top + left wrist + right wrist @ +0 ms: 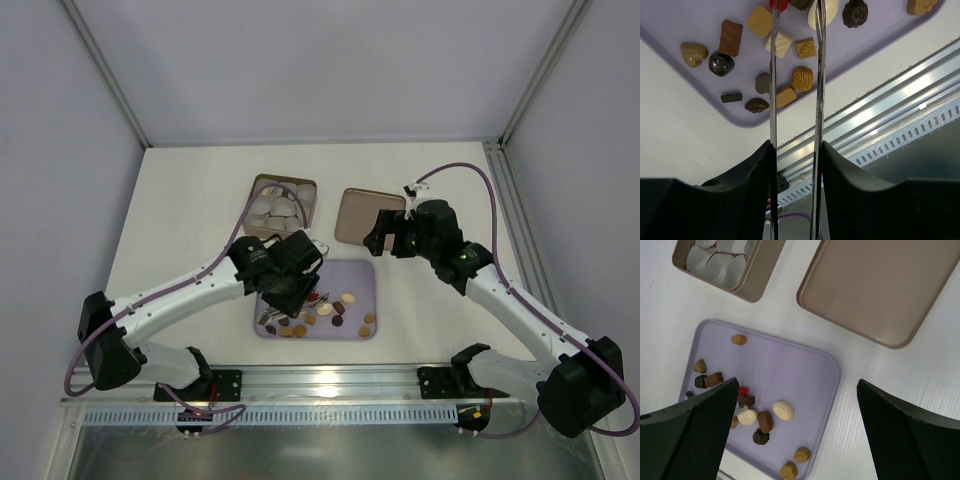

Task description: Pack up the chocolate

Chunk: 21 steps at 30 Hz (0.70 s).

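Note:
The chocolate (pixel 335 310) lies as several small dark, caramel and cream pieces on a lavender tray (pixel 360 275). My left gripper (pixel 796 150) is shut on a pair of thin metal tweezers (pixel 772 75). Their blades reach out over the tray's pieces (pixel 802 77), close to a red piece (pixel 779 4); the tips run out of the top of the left wrist view. My right gripper (pixel 797 385) hangs open and empty above the tin's lid, behind and to the right of the tray.
A brown square tin (pixel 254 190) lined with pale paper cups (pixel 280 207) stands behind the tray. Its lid (pixel 360 215) lies to the right, partly under my right gripper (pixel 385 235). The metal rail (pixel 880 125) runs along the table's near edge.

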Each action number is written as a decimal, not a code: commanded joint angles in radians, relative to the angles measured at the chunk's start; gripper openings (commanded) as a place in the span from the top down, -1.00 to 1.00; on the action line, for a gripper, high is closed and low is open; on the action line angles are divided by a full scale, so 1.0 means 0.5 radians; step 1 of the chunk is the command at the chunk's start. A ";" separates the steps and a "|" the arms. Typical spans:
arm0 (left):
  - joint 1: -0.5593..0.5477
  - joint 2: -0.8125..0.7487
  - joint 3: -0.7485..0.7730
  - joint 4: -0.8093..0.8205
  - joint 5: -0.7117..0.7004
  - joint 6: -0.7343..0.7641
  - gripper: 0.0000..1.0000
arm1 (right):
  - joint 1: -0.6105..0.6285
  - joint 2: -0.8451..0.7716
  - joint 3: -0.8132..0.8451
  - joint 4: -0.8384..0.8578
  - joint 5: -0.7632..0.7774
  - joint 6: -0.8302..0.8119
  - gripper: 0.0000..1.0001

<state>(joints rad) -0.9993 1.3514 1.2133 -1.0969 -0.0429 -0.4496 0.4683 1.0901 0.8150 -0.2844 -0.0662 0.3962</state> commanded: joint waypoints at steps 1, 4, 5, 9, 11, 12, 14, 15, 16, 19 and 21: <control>-0.017 0.015 0.077 0.062 -0.006 -0.018 0.17 | 0.002 -0.060 -0.007 0.084 0.010 0.011 -1.00; -0.020 0.028 0.077 0.074 -0.012 -0.018 0.17 | -0.001 -0.060 -0.010 0.084 0.016 0.011 -0.99; -0.020 0.037 0.077 0.071 -0.021 -0.012 0.17 | -0.001 -0.060 -0.010 0.084 0.016 0.011 -0.99; -0.023 0.061 0.074 0.080 -0.043 -0.009 0.21 | 0.002 -0.060 -0.010 0.087 0.016 0.015 -1.00; -0.023 0.068 0.074 0.086 -0.043 -0.009 0.23 | 0.002 -0.060 -0.010 0.084 0.019 0.018 -0.99; -0.023 0.065 0.074 0.086 -0.046 -0.009 0.24 | 0.002 -0.063 -0.010 0.084 0.019 0.012 -0.99; -0.023 0.074 0.080 0.089 -0.046 -0.006 0.27 | 0.002 -0.069 -0.010 0.081 0.022 0.011 -1.00; -0.023 0.077 0.080 0.092 -0.049 -0.006 0.28 | -0.001 -0.066 -0.010 0.081 0.022 0.015 -0.99; -0.023 0.077 0.080 0.092 -0.046 -0.003 0.28 | 0.002 -0.066 -0.010 0.081 0.025 0.012 -1.00; -0.026 0.086 0.089 0.095 -0.043 0.003 0.30 | 0.002 -0.069 -0.010 0.081 0.025 0.011 -0.99; -0.023 0.098 0.092 0.092 -0.037 0.009 0.31 | 0.005 -0.072 -0.013 0.078 0.028 0.011 -1.00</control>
<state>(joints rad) -1.0058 1.3926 1.2198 -1.0805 -0.0521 -0.4465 0.4686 1.0828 0.8143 -0.2844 -0.0650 0.3965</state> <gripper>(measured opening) 0.357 0.996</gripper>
